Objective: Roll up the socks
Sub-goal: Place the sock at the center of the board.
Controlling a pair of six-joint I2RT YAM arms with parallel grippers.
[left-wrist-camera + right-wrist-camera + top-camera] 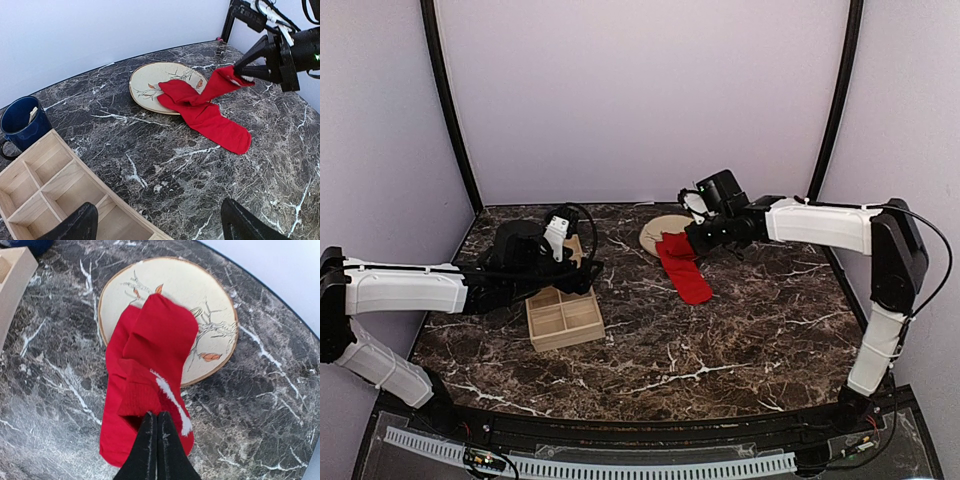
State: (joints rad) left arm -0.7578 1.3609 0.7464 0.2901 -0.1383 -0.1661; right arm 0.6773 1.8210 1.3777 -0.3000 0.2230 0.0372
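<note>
The two red socks (684, 268) lie one on top of the other, toward 1 o'clock on the dark marble table (720, 350). Their toe ends rest on the round beige plate (210, 295). The right gripper (156, 416) is pinched tight on the cuff of the top sock (161, 335) and holds that end up. The bottom sock (215, 125) lies flat. The left gripper (160, 226) is at 9 o'clock with its fingers wide apart and holds nothing. It is above the wooden tray (564, 338). A blue mug (22, 125) stands just beside the tray.
</note>
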